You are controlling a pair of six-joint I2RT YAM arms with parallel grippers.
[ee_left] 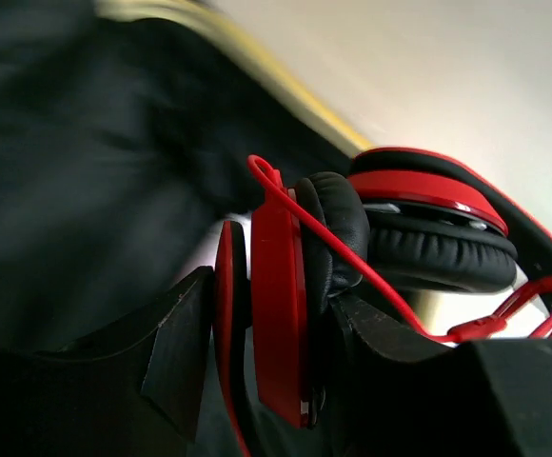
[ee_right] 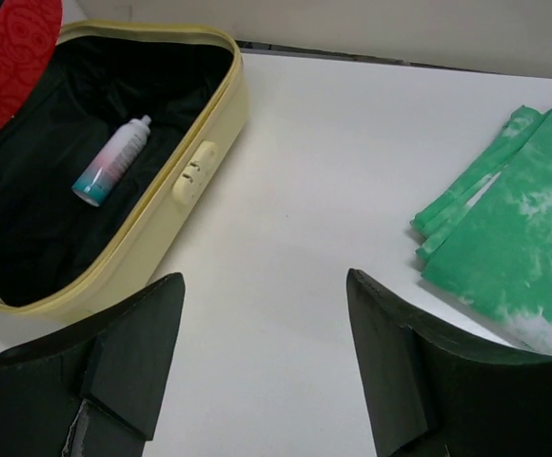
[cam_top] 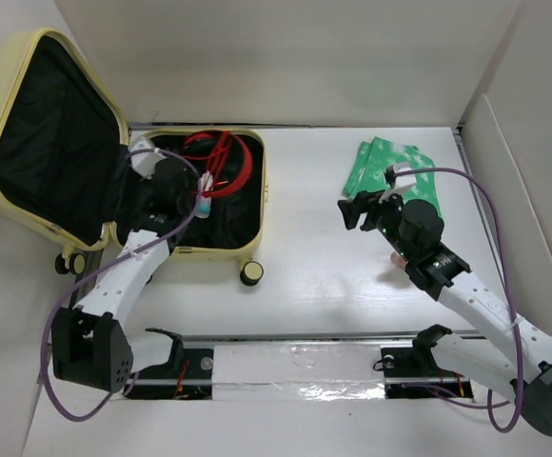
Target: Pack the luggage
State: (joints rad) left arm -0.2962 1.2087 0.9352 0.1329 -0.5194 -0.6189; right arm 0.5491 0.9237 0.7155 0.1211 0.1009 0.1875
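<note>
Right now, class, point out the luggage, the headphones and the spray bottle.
luggage [ee_right: 196,171]: right wrist view, yellow side wall at the lock.
headphones [ee_left: 276,305]: left wrist view, red ear-cup shell.
spray bottle [ee_right: 112,162]: right wrist view, middle of its body.

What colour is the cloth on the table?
The cloth is green with white blotches; right wrist view.

left arm [cam_top: 124,271] stretched forward | left gripper [ee_left: 271,293] clamped on red headphones [ee_left: 278,286] | right arm [cam_top: 476,300] bent, wrist pointing left | right gripper [ee_right: 265,282] fingers spread wide, hovering
</note>
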